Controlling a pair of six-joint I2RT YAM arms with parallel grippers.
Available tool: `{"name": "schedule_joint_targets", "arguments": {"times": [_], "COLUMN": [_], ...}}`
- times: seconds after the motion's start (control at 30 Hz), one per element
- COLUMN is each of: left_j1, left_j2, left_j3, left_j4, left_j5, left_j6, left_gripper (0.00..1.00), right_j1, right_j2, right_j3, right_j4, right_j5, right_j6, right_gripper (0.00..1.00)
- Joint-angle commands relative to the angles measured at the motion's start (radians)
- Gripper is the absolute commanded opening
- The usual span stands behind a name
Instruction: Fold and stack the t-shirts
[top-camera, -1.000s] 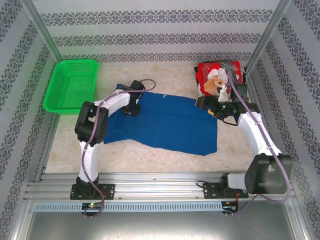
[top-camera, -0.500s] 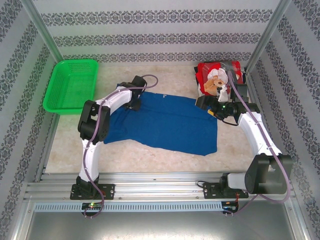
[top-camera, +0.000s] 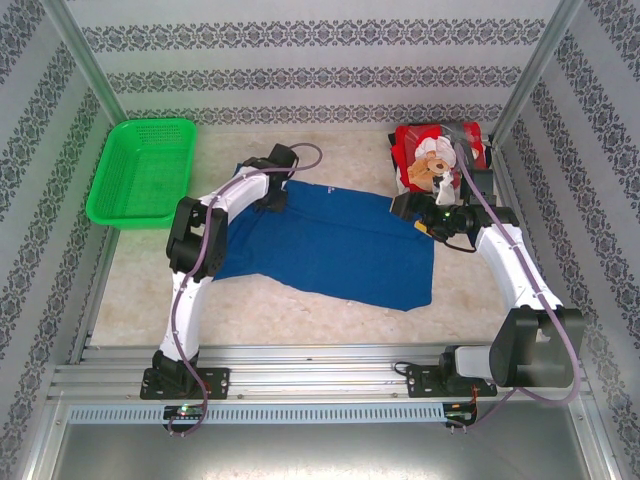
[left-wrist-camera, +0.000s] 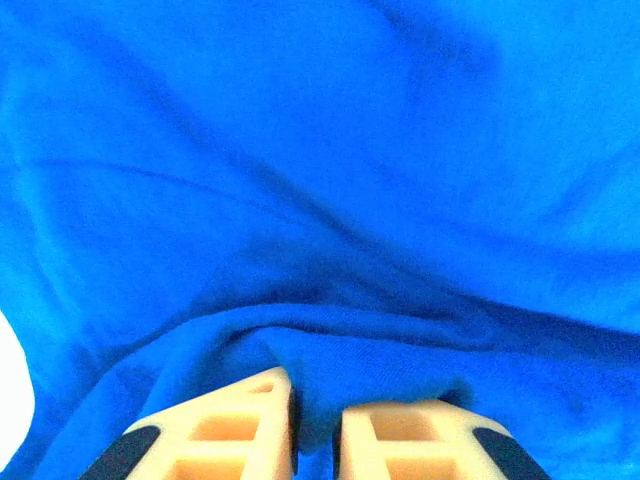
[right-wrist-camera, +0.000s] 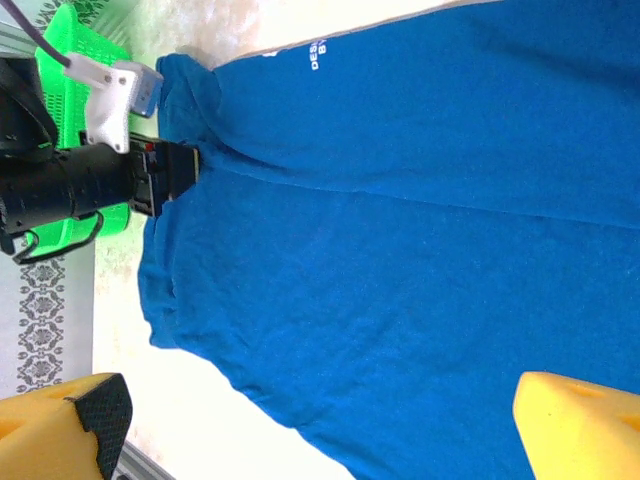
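Note:
The royal blue t-shirt (top-camera: 330, 245) lies spread flat mid-table, white lettering near its far edge (right-wrist-camera: 318, 58). My left gripper (top-camera: 271, 198) sits at the shirt's far left corner. In the left wrist view it (left-wrist-camera: 315, 432) is partly open at a raised fold of the blue cloth (left-wrist-camera: 320, 180). My right gripper (top-camera: 410, 212) hovers over the shirt's far right corner, and its yellow fingers (right-wrist-camera: 580, 425) stand wide open above the blue cloth (right-wrist-camera: 400, 220), holding nothing. The red t-shirt (top-camera: 435, 160) with its teddy-bear print lies bunched at the far right.
A green plastic basket (top-camera: 145, 170) stands at the far left, also seen as green mesh (right-wrist-camera: 70, 55) behind the left arm (right-wrist-camera: 90, 185). Bare table (top-camera: 300, 310) runs along the shirt's near side. Metal frame posts rise at both far corners.
My left gripper has moved toward the far edge of the blue t-shirt and narrowed at a fold of its cloth. The right arm has stayed still and open.

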Motion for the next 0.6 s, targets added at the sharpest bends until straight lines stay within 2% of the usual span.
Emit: {"name": "schedule_joint_targets", "arguments": {"times": [0.0, 0.3, 0.57], "left_j1": [0.016, 0.037, 0.060], "left_j2": [0.021, 0.067, 0.134], "left_j3": [0.059, 0.141, 0.284], "left_j4": [-0.058, -0.099, -0.136], "left_j5": [0.022, 0.061, 0.040], "left_j6": [0.043, 0.086, 0.112], "left_gripper": [0.18, 0.23, 0.34], "right_j1": [0.012, 0.012, 0.015], "right_j2": [0.008, 0.016, 0.030], "right_j3": [-0.007, -0.014, -0.016], "right_j4": [0.011, 0.008, 0.001], "right_j5": [-0.030, -0.036, -0.043], "right_j6": [0.002, -0.001, -0.004], "right_gripper": [0.98, 0.98, 0.98]}}
